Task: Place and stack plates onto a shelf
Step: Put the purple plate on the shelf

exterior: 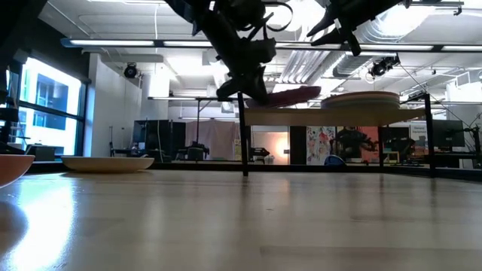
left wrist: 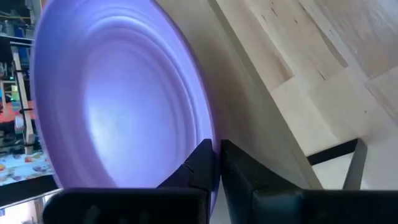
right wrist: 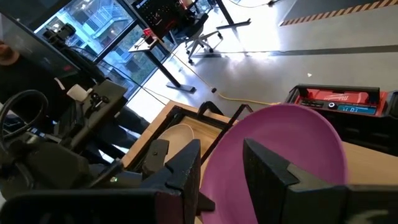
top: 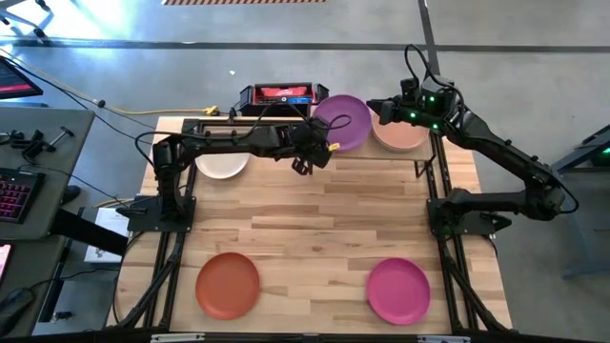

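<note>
The purple plate [top: 345, 119] is tilted over the left half of the shelf [exterior: 331, 114], which stands at the table's far edge. In the low view the purple plate [exterior: 294, 95] slopes with its right side higher. My left gripper [top: 307, 154] is shut on its near-left rim. My right gripper [top: 379, 109] is open beside the plate's right rim, above a tan-topped stack of plates [top: 405, 138] on the shelf's right half. The cream plate [top: 221, 164], the rust orange plate [top: 229, 284] and the magenta plate [top: 398, 291] lie flat on the table. My left gripper pinches the purple plate's rim [left wrist: 208, 134] between its two fingers, one finger [left wrist: 198, 165] on the plate's inner face and one on the underside. It comes slanting down from the table's left. The plate is tilted over the shelf board [left wrist: 249, 106]. My right gripper [right wrist: 221, 171] is open at the purple plate [right wrist: 280, 149]; I cannot tell whether it touches it.
The shelf's thin black legs [exterior: 245, 143] stand on the table's far part. A red and black case [top: 278, 95] sits beyond the far edge. Bare tabletop [top: 324, 219] lies between the shelf and the two near plates. Black frame rails run along both table sides.
</note>
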Motion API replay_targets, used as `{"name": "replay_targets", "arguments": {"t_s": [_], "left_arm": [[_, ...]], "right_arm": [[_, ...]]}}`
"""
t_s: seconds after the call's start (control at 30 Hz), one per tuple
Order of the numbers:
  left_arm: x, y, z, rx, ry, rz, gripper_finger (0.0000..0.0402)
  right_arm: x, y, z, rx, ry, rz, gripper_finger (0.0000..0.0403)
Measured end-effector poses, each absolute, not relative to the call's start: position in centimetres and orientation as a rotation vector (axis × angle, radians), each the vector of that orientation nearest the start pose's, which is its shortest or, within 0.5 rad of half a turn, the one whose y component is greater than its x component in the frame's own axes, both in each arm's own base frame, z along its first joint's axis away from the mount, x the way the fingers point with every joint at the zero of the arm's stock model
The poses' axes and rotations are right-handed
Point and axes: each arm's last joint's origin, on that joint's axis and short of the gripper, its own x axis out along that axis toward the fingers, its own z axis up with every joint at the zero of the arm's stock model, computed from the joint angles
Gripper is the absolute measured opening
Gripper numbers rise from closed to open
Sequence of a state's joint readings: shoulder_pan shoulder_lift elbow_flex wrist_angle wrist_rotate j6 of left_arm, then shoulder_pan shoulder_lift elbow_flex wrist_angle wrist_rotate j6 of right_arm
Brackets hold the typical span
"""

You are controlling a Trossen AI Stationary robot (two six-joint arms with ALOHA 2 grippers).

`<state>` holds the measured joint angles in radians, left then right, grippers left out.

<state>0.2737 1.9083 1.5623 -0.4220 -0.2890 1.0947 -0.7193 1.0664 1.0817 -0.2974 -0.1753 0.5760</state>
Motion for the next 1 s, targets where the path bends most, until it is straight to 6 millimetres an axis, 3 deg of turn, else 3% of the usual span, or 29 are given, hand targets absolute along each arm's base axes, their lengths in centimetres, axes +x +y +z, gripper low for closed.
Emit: {"name": "replay_targets", "arguments": {"t_s": [0.47, 0.7, 1.0], "left_arm": [[41.0, 11.3, 26.0, 1.081, 1.022, 0.048, 0.0004], [40.9, 11.1, 26.0, 1.084, 1.034, 0.035, 0.0002], [41.0, 10.1, 26.0, 1.122, 1.035, 0.003, 0.0001]], "right_arm": [[17.3, -14.7, 36.4, 0.758, 0.145, -0.687, 0.0103], [16.8, -14.4, 37.4, 0.798, 0.231, -0.783, 0.0103], [18.9, -14.5, 35.9, 0.835, 0.426, -0.812, 0.0103]]}}
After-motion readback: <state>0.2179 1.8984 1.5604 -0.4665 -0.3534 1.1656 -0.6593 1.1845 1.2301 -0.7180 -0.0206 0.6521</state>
